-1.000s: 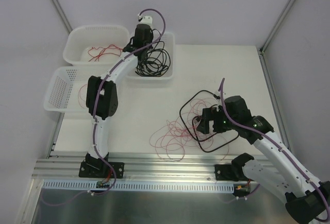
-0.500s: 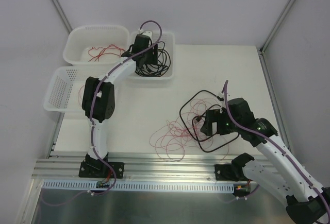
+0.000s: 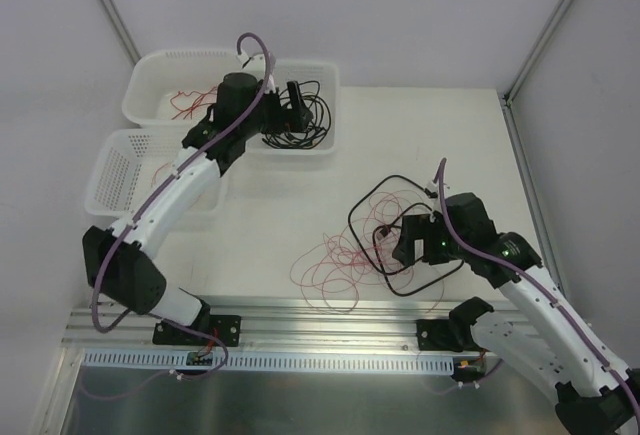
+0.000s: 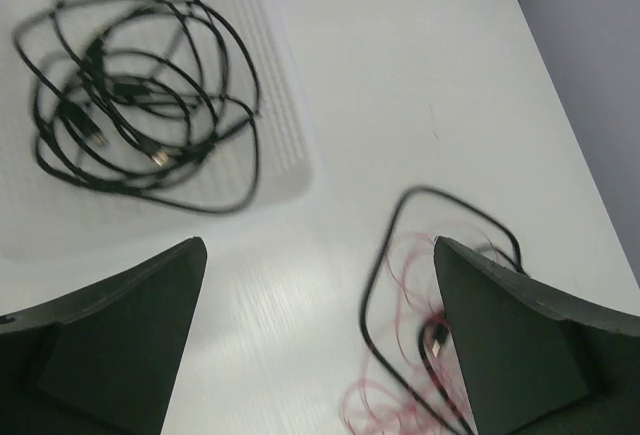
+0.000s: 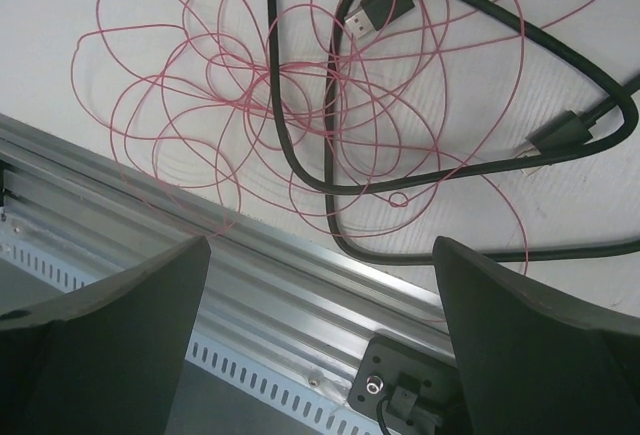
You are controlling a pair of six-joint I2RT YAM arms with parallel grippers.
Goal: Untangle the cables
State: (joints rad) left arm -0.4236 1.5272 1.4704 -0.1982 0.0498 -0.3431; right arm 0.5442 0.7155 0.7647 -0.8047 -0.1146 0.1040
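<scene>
**Cables.** The tangle lies on the table (image 3: 300, 205), close to its near edge and right of centre. It consists of red wires (image 5: 200, 55) in many loose, overlapping loops and a black cable (image 5: 271, 65) threaded through them. Two plugs (image 5: 372, 10) show on the far side of the heap.

**Handling, as judged.**
- The red wires are very light, limp and slightly springy. They lie flat on the surface, so they are hard to pinch and likely to slip from the pads. Their loops will catch on one another and on the cable.
- The black cable is thicker, light and moderately stiff, and it holds its curve.
- A plug is rigid and gives the surest hold. Grip the plug body, or the cable just behind it. Draw it away from the red loops slowly, so that they drop off and do not drag along.

**Sorted items.** More black cables, here the coil (image 4: 140, 105), rest in the centre basket (image 3: 300, 151) at the far edge. Red strands (image 3: 195, 103) lie in the corner basket (image 3: 190, 55) at the far left.

**Grippers.**
- The left gripper (image 4: 320, 355) hangs over the centre basket, jaws wide apart and empty.
- The right gripper (image 5: 320, 355) hovers over the right side of the tangle, above the table, jaws wide apart and empty.
</scene>
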